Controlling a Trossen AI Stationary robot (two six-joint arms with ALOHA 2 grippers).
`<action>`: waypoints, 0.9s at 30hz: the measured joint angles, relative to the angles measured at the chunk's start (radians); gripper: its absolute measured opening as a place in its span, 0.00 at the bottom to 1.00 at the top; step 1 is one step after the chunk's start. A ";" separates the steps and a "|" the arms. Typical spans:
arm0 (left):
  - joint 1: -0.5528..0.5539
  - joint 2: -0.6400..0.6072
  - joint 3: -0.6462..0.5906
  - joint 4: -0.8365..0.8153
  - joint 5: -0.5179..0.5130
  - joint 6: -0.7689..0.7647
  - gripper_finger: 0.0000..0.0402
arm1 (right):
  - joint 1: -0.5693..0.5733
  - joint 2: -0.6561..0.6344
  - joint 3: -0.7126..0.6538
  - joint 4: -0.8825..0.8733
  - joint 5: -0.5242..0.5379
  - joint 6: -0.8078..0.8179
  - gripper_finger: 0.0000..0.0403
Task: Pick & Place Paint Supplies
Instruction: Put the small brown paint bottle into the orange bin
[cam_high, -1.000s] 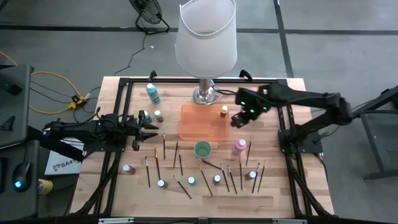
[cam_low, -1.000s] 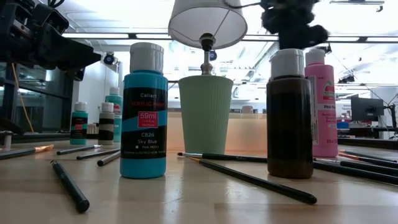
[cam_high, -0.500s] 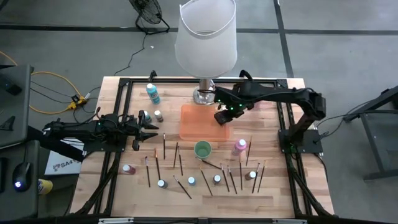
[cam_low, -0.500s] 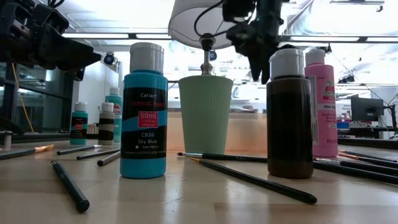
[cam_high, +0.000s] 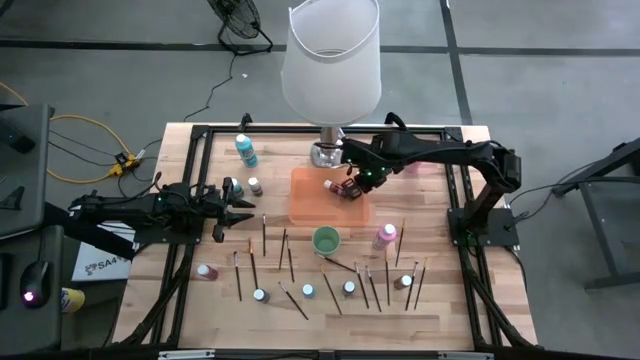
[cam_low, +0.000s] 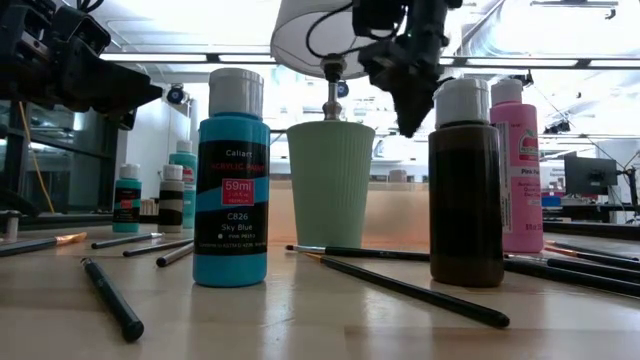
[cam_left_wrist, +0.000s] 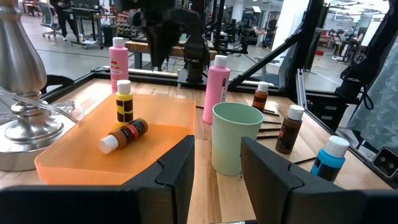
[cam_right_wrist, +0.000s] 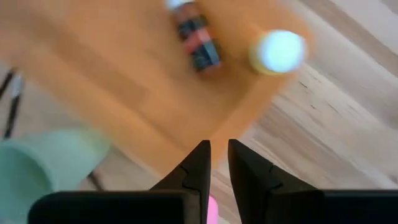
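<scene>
A small brown bottle with a white cap (cam_high: 335, 186) lies on its side in the orange tray (cam_high: 310, 208); it also shows in the left wrist view (cam_left_wrist: 124, 134) and the right wrist view (cam_right_wrist: 198, 43). A yellow bottle (cam_left_wrist: 124, 102) stands upright in the tray beside it. My right gripper (cam_high: 352, 188) hangs over the tray's right part, fingers pointing down with a narrow gap (cam_right_wrist: 217, 146), holding nothing. My left gripper (cam_high: 245, 207) is open and empty at the table's left, level, facing the tray.
A white-shaded lamp (cam_high: 330, 60) stands behind the tray. A green cup (cam_high: 325, 240) and a pink bottle (cam_high: 385, 236) stand in front of it. Several brushes (cam_high: 330, 290) and small bottles (cam_high: 308, 290) lie along the near part. A teal bottle (cam_high: 245, 150) stands far left.
My right gripper has gone from the table's right side toward the left, over the orange tray, and come lower. The brown bottle, not in the tray a second ago, now lies on its side there, left of the gripper.
</scene>
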 joint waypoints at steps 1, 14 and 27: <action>0.000 0.000 0.000 0.000 0.000 0.000 0.31 | 0.001 0.003 0.000 0.030 -0.018 -0.032 0.14; 0.000 0.000 0.000 0.000 0.000 0.000 0.31 | 0.022 0.125 0.000 0.365 0.012 -0.405 0.46; 0.000 0.000 0.000 0.000 0.000 0.000 0.31 | 0.040 0.247 0.000 0.345 0.174 -0.371 0.56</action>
